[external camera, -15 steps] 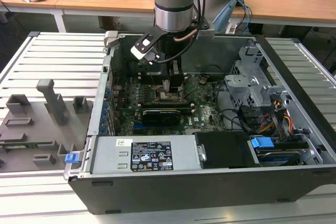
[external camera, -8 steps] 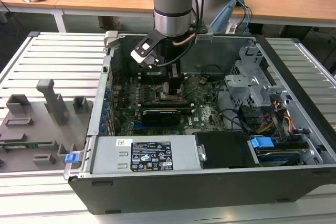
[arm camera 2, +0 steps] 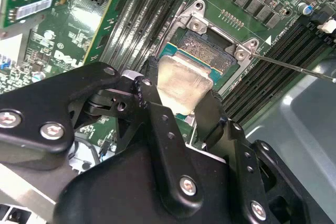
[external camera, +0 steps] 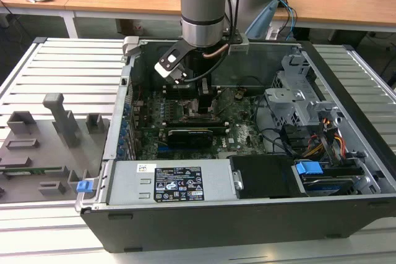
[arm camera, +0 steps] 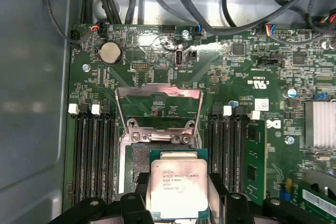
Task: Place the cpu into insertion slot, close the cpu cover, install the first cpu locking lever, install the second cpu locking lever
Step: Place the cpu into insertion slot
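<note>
Scene: open desktop computer case (external camera: 247, 221) on a slatted bench, Universal Robots arm (external camera: 203, 4) reaching down into it above the green motherboard (external camera: 244, 129).

Gripper: gripper (arm camera 2: 181, 85) low over the socket area, jaws clamped on the cpu, one black finger (arm camera 2: 153, 95) against each of two opposite edges.

Cpu: cpu (arm camera: 178, 190) held flat, silver face up towards the cameras, green rim showing past the metal cap.

Position: over the insertion slot (arm camera: 136, 157), covering part of it, dark contact field bare on the hinge side; impossible to tell whether seated or just clear of the contacts.

Cover: cpu cover (arm camera: 157, 91) swung up and open on its hinge, board visible through the square window.

Lever: thin wire locking lever (arm camera 2: 294, 66) swung out from the socket corner, lying across the memory slots (arm camera 2: 273, 72), not latched.

Neighbours: long black memory slots close on both sides of the socket, leaving little room for the fingers.

Handling, as judged: light, thin and rigid; smooth metal cap likely slippery, so hold best kept on the side edges, as here, never on the underside.

Fragility, as judged: contacts in the slot probably easy to bend; chip best kept level and square, with no sideways drag or pressing.
</note>
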Action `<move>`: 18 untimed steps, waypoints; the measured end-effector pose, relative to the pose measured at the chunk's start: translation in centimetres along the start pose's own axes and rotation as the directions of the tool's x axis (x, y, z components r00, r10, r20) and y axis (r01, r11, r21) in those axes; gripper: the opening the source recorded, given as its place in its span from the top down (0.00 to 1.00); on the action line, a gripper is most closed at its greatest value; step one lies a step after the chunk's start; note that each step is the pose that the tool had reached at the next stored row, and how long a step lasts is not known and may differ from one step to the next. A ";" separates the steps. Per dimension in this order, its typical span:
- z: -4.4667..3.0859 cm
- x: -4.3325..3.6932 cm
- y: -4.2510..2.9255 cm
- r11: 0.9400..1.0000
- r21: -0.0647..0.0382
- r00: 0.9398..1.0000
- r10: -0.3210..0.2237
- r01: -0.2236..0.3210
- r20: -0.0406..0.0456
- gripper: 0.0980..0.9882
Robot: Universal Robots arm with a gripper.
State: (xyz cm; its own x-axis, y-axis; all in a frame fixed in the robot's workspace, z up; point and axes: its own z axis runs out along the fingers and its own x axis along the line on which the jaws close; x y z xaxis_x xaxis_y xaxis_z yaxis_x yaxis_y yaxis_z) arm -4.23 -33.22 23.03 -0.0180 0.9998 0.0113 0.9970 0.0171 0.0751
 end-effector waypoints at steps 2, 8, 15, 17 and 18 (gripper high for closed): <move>0.23 0.16 -0.04 1.000 0.000 1.000 0.000 0.000 0.000 0.52; 0.73 0.42 -0.30 1.000 0.000 1.000 0.019 -0.019 0.002 0.52; 1.40 0.89 -0.35 1.000 0.000 1.000 0.020 -0.020 0.004 0.52; 1.59 1.10 -0.40 1.000 0.000 1.000 0.020 -0.020 0.005 0.52; 1.68 1.21 -0.43 1.000 0.000 1.000 0.020 -0.020 0.006 0.52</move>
State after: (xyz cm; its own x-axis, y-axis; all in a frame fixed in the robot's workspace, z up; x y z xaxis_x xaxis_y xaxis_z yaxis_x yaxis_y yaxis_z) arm -4.55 -32.00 21.34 0.0024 1.0000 0.0070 0.9972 -0.0029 0.0749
